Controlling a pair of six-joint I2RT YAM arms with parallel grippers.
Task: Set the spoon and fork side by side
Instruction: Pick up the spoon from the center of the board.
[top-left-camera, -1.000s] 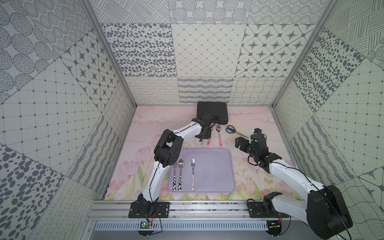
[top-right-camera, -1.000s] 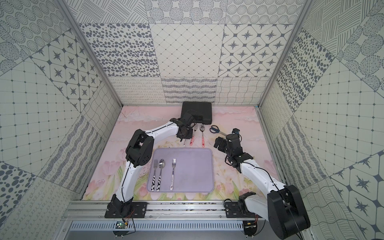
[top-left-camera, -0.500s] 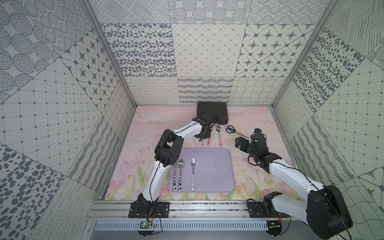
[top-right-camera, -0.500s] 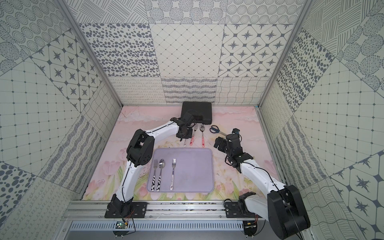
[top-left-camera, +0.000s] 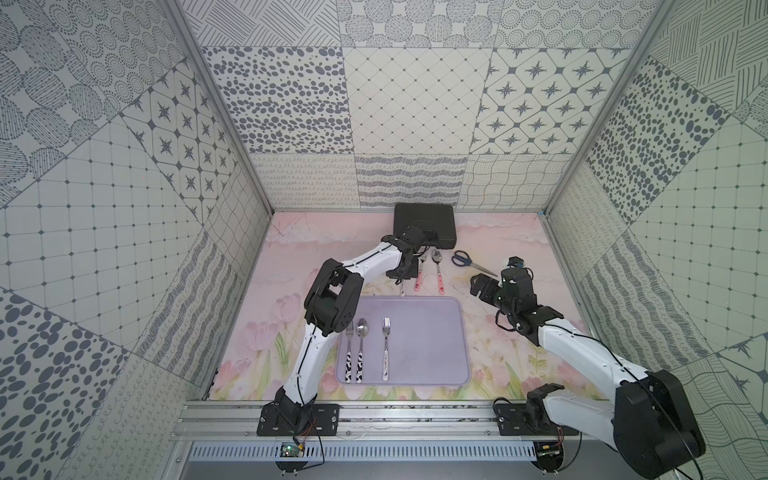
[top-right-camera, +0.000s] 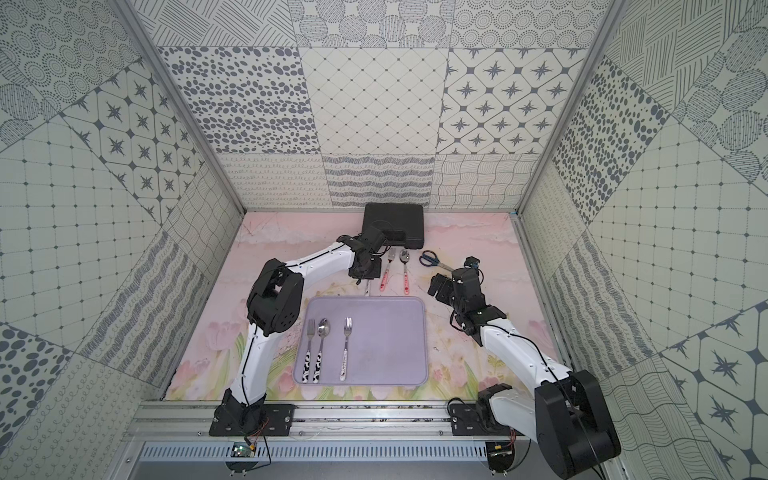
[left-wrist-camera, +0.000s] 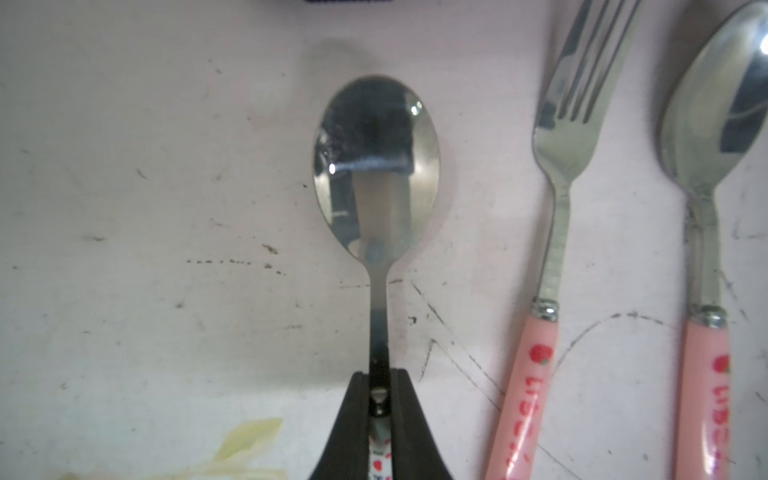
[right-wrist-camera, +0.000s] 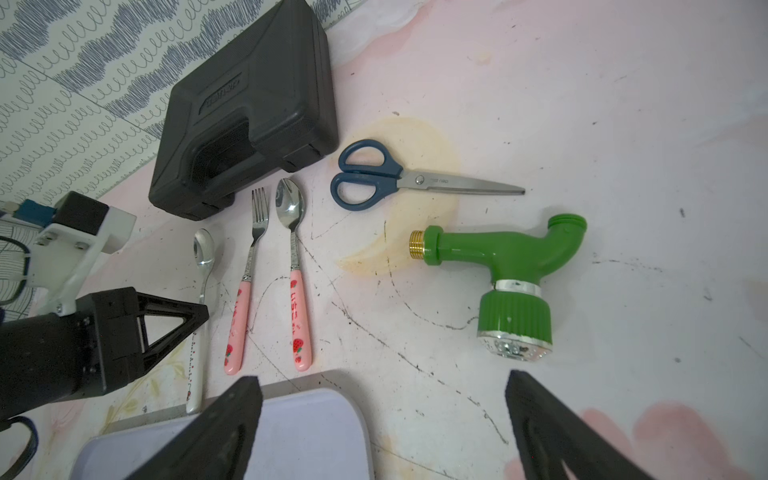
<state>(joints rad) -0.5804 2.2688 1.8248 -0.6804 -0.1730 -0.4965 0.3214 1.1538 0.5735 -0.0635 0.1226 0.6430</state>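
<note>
As left pincer (left-wrist-camera: 379, 378) clamps spoon (left-wrist-camera: 376, 166), pink fork (left-wrist-camera: 555, 249) lettering blurs.

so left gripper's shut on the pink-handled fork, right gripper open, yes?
Not the fork. The left gripper is shut on the white-handled spoon, as the left wrist view shows; the pink-handled fork lies free beside it. The right gripper is open.

Red lettering runs along the handles of the pink fork (right-wrist-camera: 235, 332) and pink spoon (right-wrist-camera: 300, 328), not legible. Marks on the black case (right-wrist-camera: 245, 104) and scissors (right-wrist-camera: 415, 180) are too small to read.
</note>
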